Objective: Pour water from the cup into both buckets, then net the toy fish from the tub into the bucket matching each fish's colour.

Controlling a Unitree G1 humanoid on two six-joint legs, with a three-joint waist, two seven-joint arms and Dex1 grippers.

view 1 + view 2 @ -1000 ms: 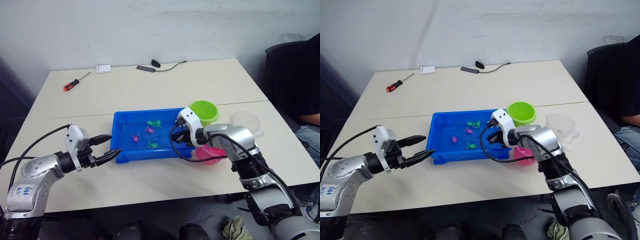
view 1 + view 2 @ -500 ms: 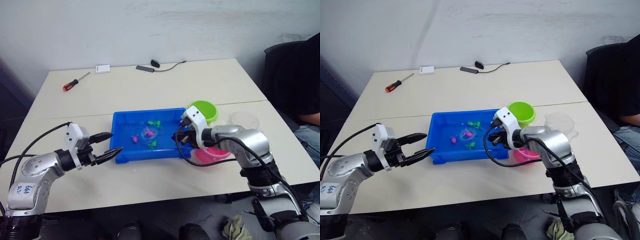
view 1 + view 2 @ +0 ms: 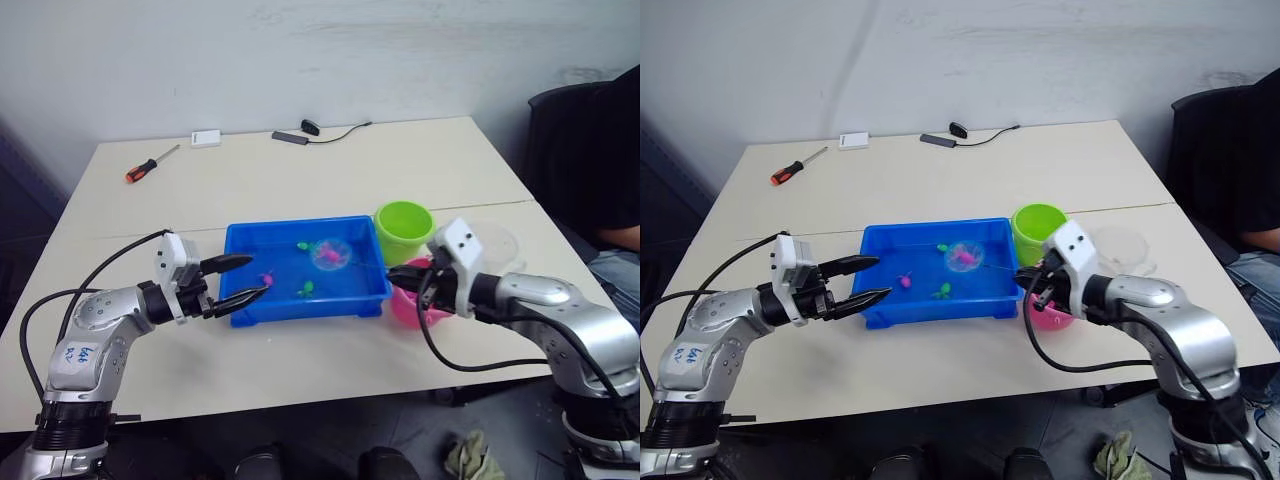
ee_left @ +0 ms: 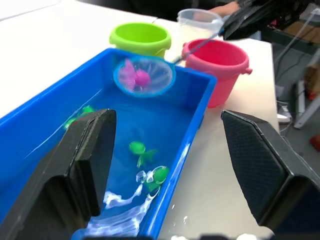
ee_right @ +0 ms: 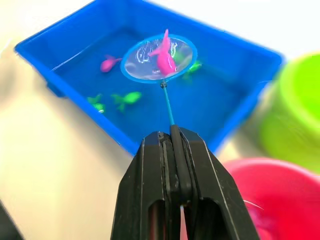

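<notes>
The blue tub point(image 3: 240, 240) sits mid-table with water and several toy fish, one pink point(image 5: 109, 63) and some green point(image 5: 127, 97). My right gripper point(image 3: 394, 272) is shut on the thin handle of a small round net point(image 3: 330, 254). The net hangs above the tub with a pink fish point(image 5: 164, 56) in it. Just under my right gripper stands the pink bucket point(image 3: 418, 308). The green bucket point(image 3: 404, 228) is behind it, and the clear cup point(image 3: 492, 240) is to their right. My left gripper point(image 3: 258, 275) is open at the tub's front left corner, holding nothing.
At the table's far side lie a red-handled screwdriver point(image 3: 150, 164), a small white box point(image 3: 207, 138) and a black cable with a dongle point(image 3: 315, 130). A person in dark clothes point(image 3: 600, 150) sits off the table's right edge.
My right gripper has drawn back to the right over the pink bucket, raising the net out of the water with a pink fish. My left gripper has moved right, up to the tub.
</notes>
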